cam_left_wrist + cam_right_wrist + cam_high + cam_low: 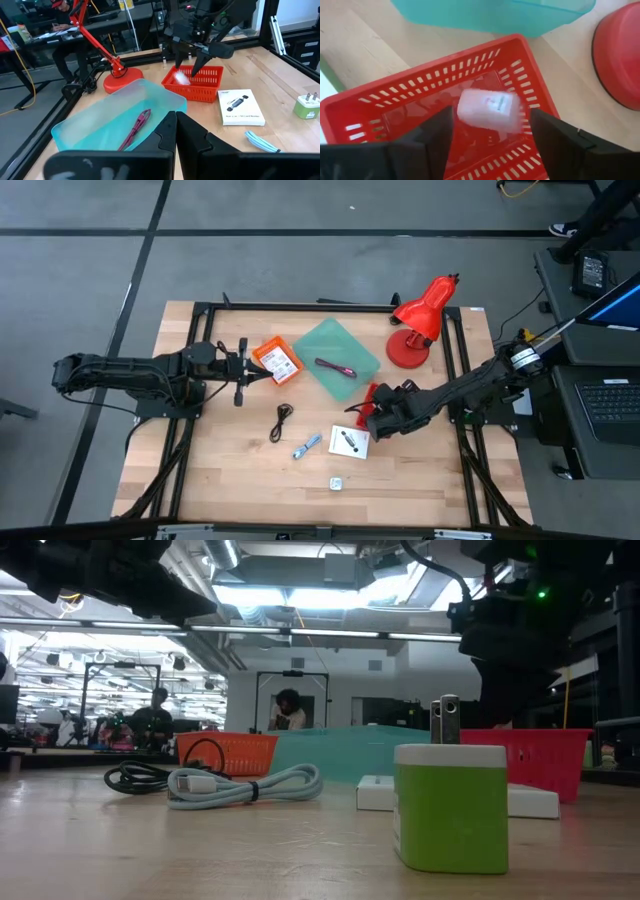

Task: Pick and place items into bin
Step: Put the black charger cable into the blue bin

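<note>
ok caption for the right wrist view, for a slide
Open right hand above a red basket, a small white packet dropping in.

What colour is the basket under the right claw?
Red basket, clearest in the right wrist view.

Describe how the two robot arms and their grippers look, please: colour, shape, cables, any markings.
Both arms are black and jointed, built of slim links. The left gripper has two flat, dark fingers with blunt ends. The right gripper has the same dark fingers; a white band and dark cables show near its arm's base. No markings are readable.
</note>
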Robot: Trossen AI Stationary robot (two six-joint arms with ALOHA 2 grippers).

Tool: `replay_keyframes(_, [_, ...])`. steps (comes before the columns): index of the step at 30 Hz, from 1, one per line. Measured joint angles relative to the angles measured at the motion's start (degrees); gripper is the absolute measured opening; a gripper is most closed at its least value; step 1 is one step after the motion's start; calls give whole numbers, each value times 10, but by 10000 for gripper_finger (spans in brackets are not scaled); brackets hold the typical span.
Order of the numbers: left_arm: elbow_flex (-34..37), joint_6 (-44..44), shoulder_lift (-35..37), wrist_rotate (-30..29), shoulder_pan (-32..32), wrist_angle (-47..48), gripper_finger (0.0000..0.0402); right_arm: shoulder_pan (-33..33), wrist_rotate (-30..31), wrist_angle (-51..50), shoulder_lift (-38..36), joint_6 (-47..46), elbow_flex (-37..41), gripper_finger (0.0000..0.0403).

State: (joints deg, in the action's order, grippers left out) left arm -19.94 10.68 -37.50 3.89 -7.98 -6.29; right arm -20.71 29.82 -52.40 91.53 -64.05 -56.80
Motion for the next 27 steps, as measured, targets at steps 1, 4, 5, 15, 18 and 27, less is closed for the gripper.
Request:
replay_keyframes(1, [0, 0, 0, 0, 0, 0, 2, 0, 0, 0, 0, 0, 0, 244])
replay_keyframes(4, [0, 0, 0, 0, 0, 0, 5, 1, 0, -2, 0, 0, 0, 244])
replay_keyframes(5, [0, 0, 0, 0, 0, 0, 5, 1, 1, -3, 0, 0, 0, 243])
replay_keyframes(15, [0, -4, 0, 0, 0, 0, 2, 3, 36, -3, -1, 21, -13, 198])
replay_keyframes(18, [0, -5, 0, 0, 0, 0, 4, 0, 50, -1, -1, 62, -41, 174])
replay_keyframes(27, [0, -11, 0, 1, 0, 8, 2, -19, 51, 146, -2, 239, -51, 74])
